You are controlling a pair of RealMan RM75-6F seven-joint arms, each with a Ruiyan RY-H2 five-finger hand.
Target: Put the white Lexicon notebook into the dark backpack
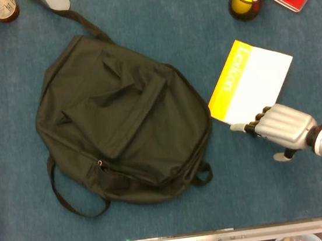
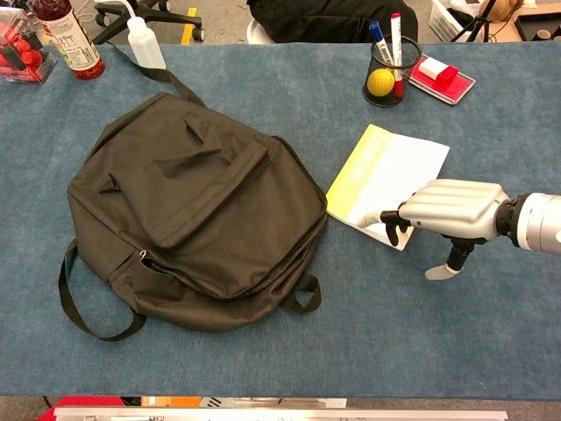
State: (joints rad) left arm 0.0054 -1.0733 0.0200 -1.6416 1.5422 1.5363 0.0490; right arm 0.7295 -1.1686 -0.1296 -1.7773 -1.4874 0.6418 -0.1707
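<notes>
The dark backpack [image 1: 120, 119] lies flat and unzipped at left-centre of the blue surface [image 1: 172, 213]. Right of it, the Lexicon notebook [image 1: 251, 86] lies flat; the right hand [image 1: 279, 126], fingers extended, reaches its lower corner, likely to lift the edge.

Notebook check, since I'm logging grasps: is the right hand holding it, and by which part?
Cannot be told: the right hand has fingertips at the near edge of the notebook, which lies on the table.
</notes>
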